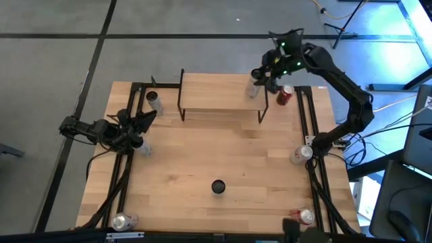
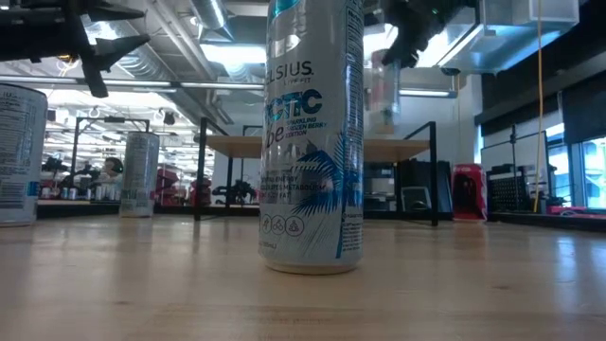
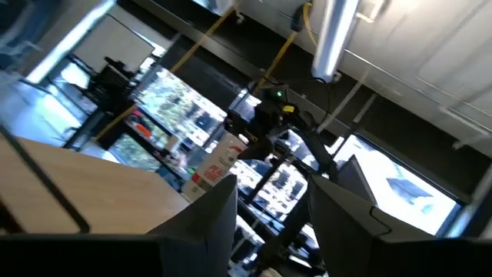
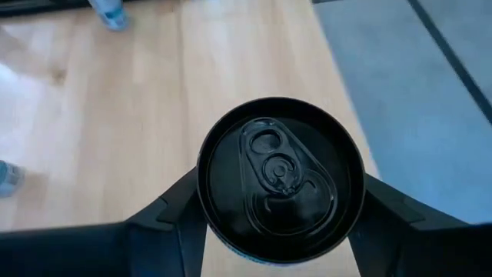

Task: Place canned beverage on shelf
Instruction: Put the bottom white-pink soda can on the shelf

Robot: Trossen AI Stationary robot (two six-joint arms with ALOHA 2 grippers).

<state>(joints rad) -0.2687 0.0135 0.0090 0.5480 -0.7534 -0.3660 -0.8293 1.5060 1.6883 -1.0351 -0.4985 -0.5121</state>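
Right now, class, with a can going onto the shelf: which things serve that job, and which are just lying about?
In the job:
- right hand, closed on the held can
- the held can, above the shelf's right end
- shelf

Lying about:
- red can right of the shelf
- black-topped can mid-table
- left hand, holding nothing, at the table's left edge

Foreground can (image 2: 312, 133): top cut off by frame edge. Held can (image 4: 280, 177): body hidden beneath its lid.
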